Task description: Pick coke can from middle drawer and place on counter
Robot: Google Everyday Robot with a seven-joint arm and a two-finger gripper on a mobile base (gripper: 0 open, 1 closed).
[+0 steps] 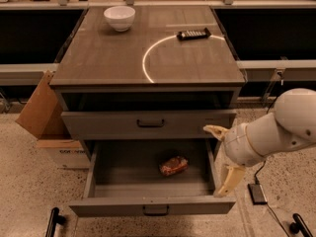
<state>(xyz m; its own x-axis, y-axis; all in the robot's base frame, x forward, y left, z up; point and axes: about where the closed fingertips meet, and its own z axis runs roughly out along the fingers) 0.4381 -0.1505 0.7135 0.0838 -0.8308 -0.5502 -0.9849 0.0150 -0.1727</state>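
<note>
The coke can [173, 165] is red and lies on its side on the floor of the open middle drawer [113, 207], right of centre. My gripper [222, 156] hangs at the drawer's right edge, to the right of the can and not touching it. It is open, with one pale finger [216, 130] up by the closed drawer front and the other [229, 180] down by the drawer's right wall. The counter [108, 58] with its white arc [147, 58] lies above.
A white bowl [119, 18] and a black remote [193, 34] sit at the back of the counter. A closed grey drawer front [98, 124] is above the open drawer. A cardboard box [42, 115] stands at the left, and a cable and black block [256, 193] lie on the floor at the right.
</note>
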